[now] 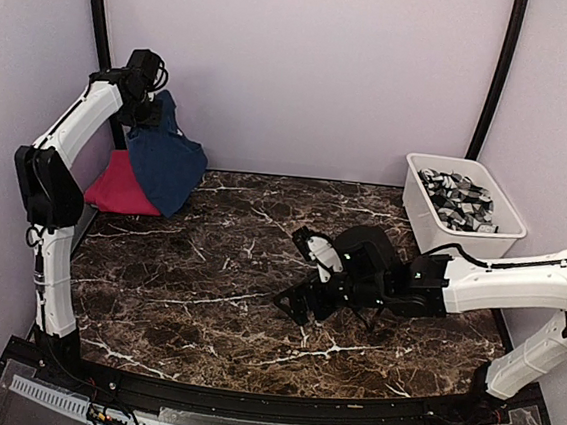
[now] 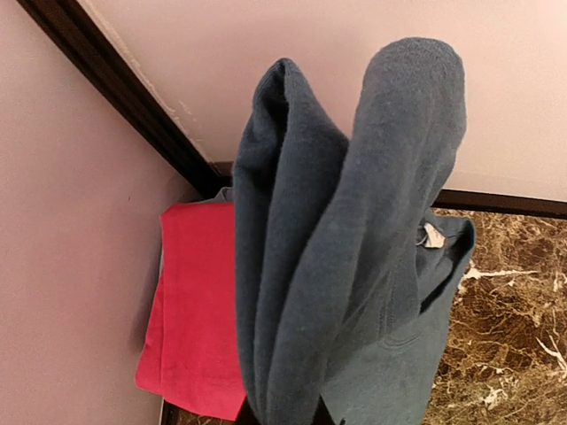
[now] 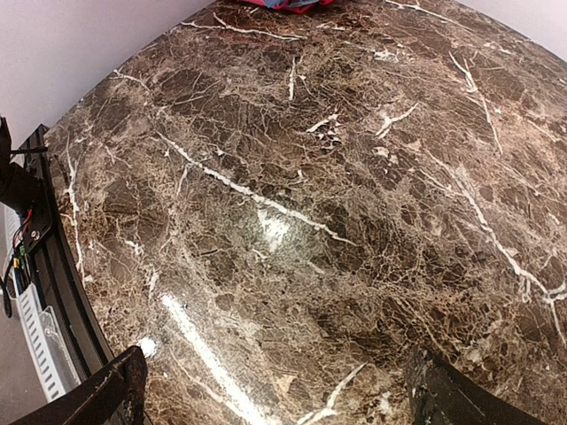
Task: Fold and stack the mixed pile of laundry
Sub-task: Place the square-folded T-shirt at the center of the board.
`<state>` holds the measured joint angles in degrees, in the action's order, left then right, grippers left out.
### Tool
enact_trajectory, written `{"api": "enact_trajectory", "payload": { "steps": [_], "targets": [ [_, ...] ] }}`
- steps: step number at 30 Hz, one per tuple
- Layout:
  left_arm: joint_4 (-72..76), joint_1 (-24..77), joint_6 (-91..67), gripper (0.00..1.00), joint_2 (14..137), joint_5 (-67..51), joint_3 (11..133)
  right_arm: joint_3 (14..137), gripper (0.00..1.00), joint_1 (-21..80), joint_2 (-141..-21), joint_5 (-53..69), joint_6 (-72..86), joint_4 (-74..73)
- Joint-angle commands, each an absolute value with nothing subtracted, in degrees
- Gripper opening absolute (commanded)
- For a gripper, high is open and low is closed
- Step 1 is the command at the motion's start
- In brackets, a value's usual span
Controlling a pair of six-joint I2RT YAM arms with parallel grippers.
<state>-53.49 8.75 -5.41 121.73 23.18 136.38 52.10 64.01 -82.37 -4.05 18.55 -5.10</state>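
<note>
Left gripper: the left gripper [image 1: 148,117] is raised in the far left corner, clamped narrowly on a bunched fold of the navy garment [image 1: 167,166].
Navy garment: hangs straight down from that gripper, its lower edge reaching the marble table [image 1: 208,266] (the wrist view shows the thick folds close up, hiding the fingers).
Magenta garment: the magenta garment [image 1: 117,188] lies flat in the same corner, below and just left of the hanging cloth, partly covered by it.
Right gripper: the right gripper [image 1: 298,274] hovers low over the table's middle, jaws spread wide, holding nothing, well apart from both garments.
Patterned cloth: the grey-and-white patterned cloth [image 1: 456,199] fills the white tub [image 1: 419,214] at the far right.
</note>
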Motion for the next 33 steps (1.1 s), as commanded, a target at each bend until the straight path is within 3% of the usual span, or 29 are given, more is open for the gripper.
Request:
{"api": "enact_trajectory", "payload": {
  "steps": [1, 10, 18, 26, 28, 29, 31, 33],
  "targets": [
    [-49.0, 4.4, -7.9, 0.00, 119.5, 23.2, 134.0, 53.5, 0.99, 63.6, -83.2, -4.2, 17.8, -3.0],
    [-42.6, -1.7, -11.9, 0.00, 121.5, 24.0, 126.7, 53.3, 0.99, 61.6, -83.0, -3.6, 18.3, -3.0],
    [-39.5, -5.3, -14.4, 0.00, 123.8, 28.8, 126.3, 52.9, 0.99, 60.4, -83.3, -2.6, 18.5, -3.6],
    [-40.5, -8.8, -17.7, 0.02, 128.6, 25.4, 128.2, 54.1, 0.99, 60.1, -84.0, -2.8, 18.4, -4.6],
    [-40.8, -9.1, -18.0, 0.15, 130.0, 23.7, 128.5, 54.1, 0.99, 60.0, -83.9, -2.9, 18.5, -4.9],
    [-41.0, -9.2, -17.8, 0.35, 130.4, 23.5, 129.0, 54.2, 0.99, 59.9, -83.8, -2.9, 18.7, -5.2],
    [-42.4, -9.2, -17.9, 0.59, 131.3, 24.1, 130.2, 54.4, 0.99, 59.3, -83.6, -2.7, 19.0, -5.9],
    [-43.8, -9.2, -18.0, 0.69, 131.4, 25.2, 131.6, 54.3, 0.99, 58.7, -82.8, -2.4, 19.3, -6.0]
  ]
}}
